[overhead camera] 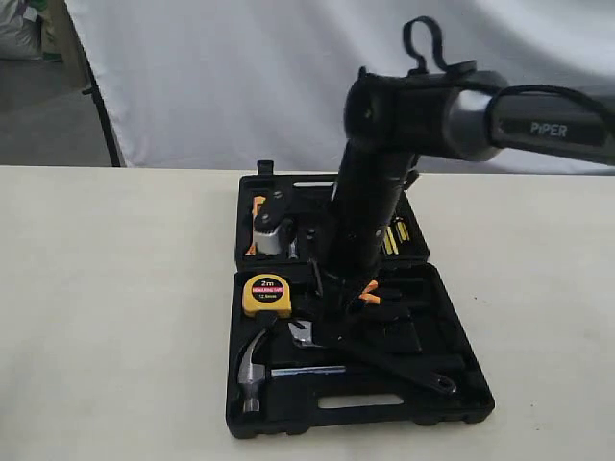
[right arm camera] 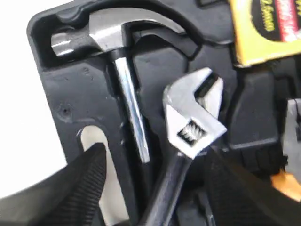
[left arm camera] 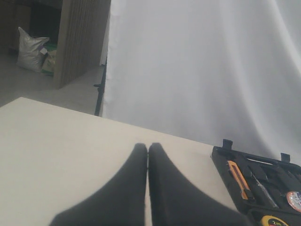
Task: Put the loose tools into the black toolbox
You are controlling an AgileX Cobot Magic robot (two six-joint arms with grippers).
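1. My right gripper [right arm camera: 155, 153] is nearest. Its fingers [right arm camera: 80, 188] are spread wide, one on each side of the wrench [right arm camera: 195, 117] handle, and they press on nothing. That spread lets the handle pass between them.
2. The wrench lies slantwise in the near half of the toolbox [overhead camera: 452, 408], with its head just beside the hammer shaft. It looks laid across the mouldings rather than sunk into a recess, though I cannot be sure.
3. The hammer [right arm camera: 108, 37] sits in its shaped recess, head in the corner and shaft running past the slot handle [right arm camera: 94, 150]. I judge that one done.
4. The tape measure [overhead camera: 266, 294] is seated just beyond the hammer head. It is not mine to move.
5. The tape roll [left arm camera: 295, 200] shows at the edge of my left wrist view, apparently in the far half. It is too cropped to say whether it is seated.
6. My left gripper [left arm camera: 148, 147] is pressed shut on nothing and hangs over bare table [left arm camera: 56, 141], well clear of the case. I take it this leaves the right arm room.
7. The wrench probably needs turning to match its recess, and it could catch the hammer shaft as it turns.
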